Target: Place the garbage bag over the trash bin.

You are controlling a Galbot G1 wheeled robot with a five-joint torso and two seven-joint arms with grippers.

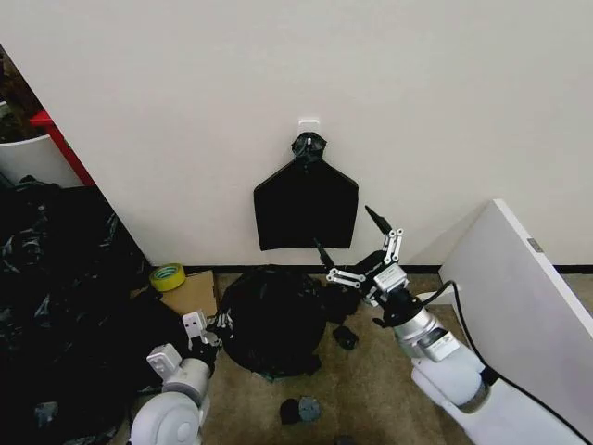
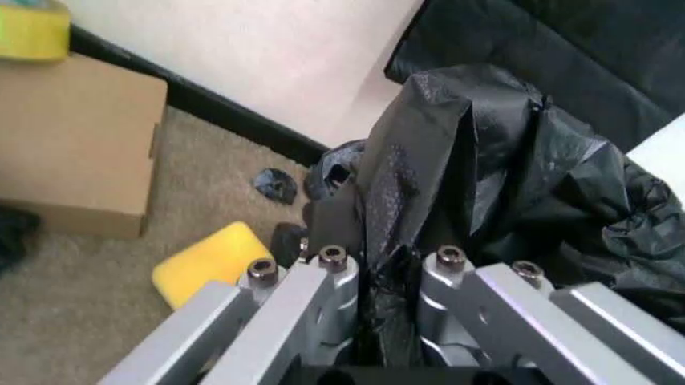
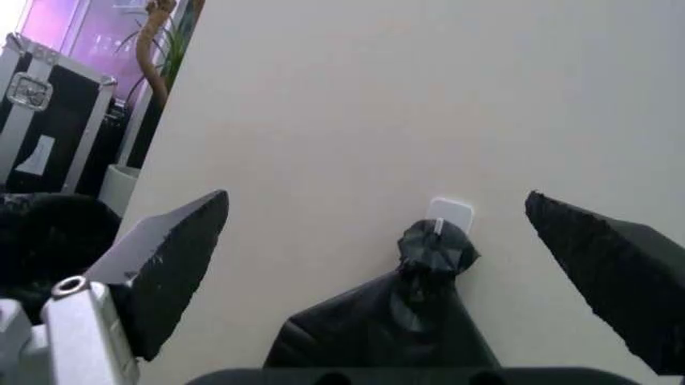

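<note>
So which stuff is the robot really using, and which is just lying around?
For the job:
- garbage bag, draped over the trash bin
- left gripper, fingers shut on the bag
- right gripper, open

Lying about:
- tape roll
- cardboard box
- hanging black bundle
- white board

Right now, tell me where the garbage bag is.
In the head view the garbage bag sits over the trash bin by the wall, below the hanging black bundle, between the left gripper, shut on its edge, and the open right gripper.
</note>
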